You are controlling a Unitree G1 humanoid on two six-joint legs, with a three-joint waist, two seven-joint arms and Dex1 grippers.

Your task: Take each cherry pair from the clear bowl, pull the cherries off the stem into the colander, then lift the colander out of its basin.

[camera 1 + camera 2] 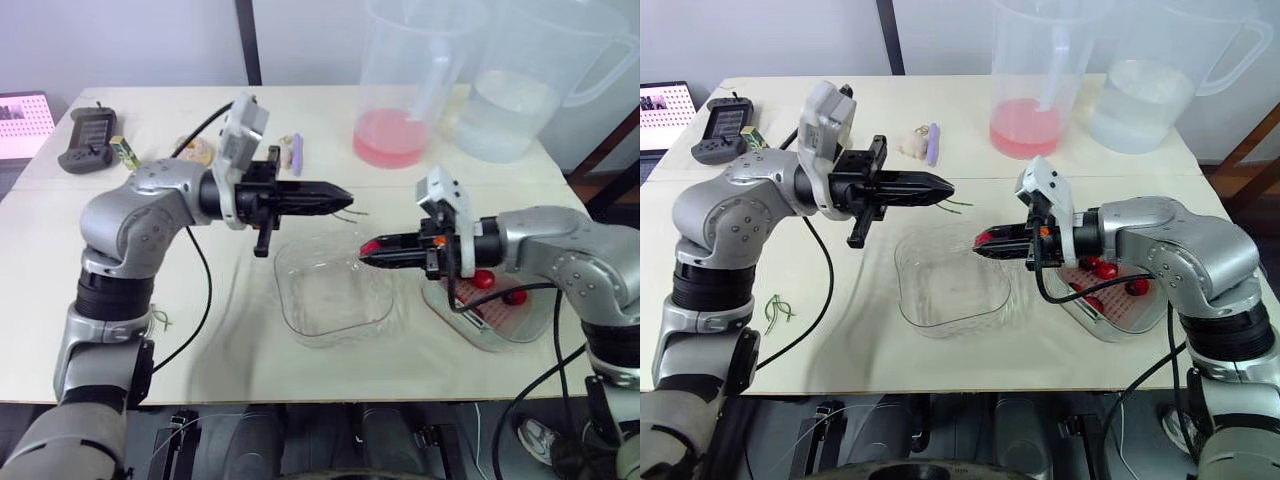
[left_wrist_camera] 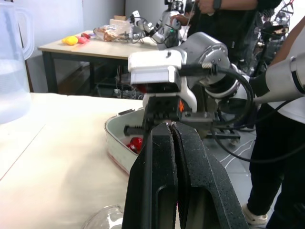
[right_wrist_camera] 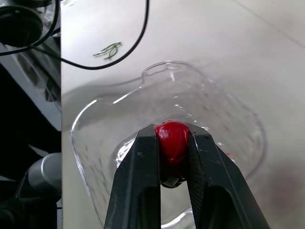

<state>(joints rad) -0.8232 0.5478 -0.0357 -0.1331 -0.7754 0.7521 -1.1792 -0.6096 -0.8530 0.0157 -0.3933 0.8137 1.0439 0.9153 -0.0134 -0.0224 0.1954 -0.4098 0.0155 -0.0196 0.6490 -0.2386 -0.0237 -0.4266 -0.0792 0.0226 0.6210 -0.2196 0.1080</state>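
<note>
My left gripper (image 1: 345,196) hangs above the far rim of the clear bowl (image 1: 335,295), shut on a thin green stem (image 1: 352,210) that sticks out past its tips. My right gripper (image 1: 366,248) points at it from the right, over the bowl's right edge, shut on a red cherry (image 3: 171,137). A short gap separates the two grippers. The bowl looks bare inside. To the right, under my right forearm, the white colander sits in its basin (image 1: 480,335) with a few red cherries (image 1: 484,280) in it.
Two big clear pitchers stand at the back right, one with pink liquid (image 1: 405,135), one with water (image 1: 510,110). A grey handset (image 1: 90,135) and small items (image 1: 290,152) lie at the back left. Loose stems (image 1: 778,310) lie front left. People stand beyond the table (image 2: 281,95).
</note>
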